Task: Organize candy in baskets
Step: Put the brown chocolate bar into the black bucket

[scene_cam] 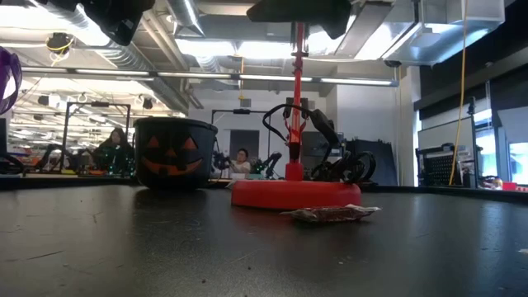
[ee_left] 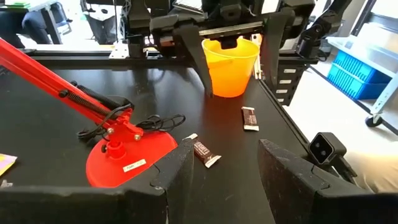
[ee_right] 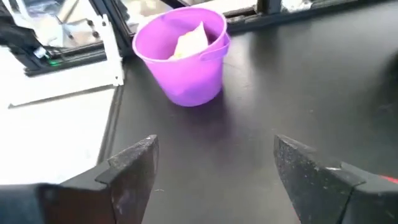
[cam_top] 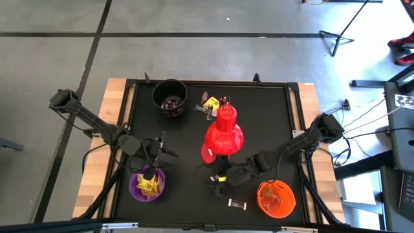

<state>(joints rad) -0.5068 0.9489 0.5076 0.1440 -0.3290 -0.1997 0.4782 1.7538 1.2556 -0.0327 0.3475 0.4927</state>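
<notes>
My left fingers (cam_top: 152,169) hang over the black surface near the purple bucket (cam_top: 147,184), parted with nothing between them, a sensible place to be since that bucket already carries the yellow-wrapped sweets (cam_top: 149,184) and this arm seems to serve it. My right fingers (cam_top: 218,181) stand spread wide and empty, low over the black surface (cam_top: 272,129) just in front of the red lamp (cam_top: 223,134), pointing toward the purple bucket; I judge they are set this wide to come down around a small sweet. A dark brown sweet (ee_left: 204,152) lies flat beside the lamp's round base, near those right fingers, and a second brown one (ee_left: 249,117) lies loose closer to the orange bucket (cam_top: 276,198). The orange bucket sits at the near right corner, within the right arm's easy reach. The black bucket (cam_top: 169,97) stands at the far side, left of centre, with some dark pieces inside. A few more sweets (cam_top: 209,103), one yellow, lie in a small cluster just behind the lamp's head, between it and the black bucket. Sorting looks partway done: several pieces remain loose on the surface, each colour apparently bound for its own bucket.
</notes>
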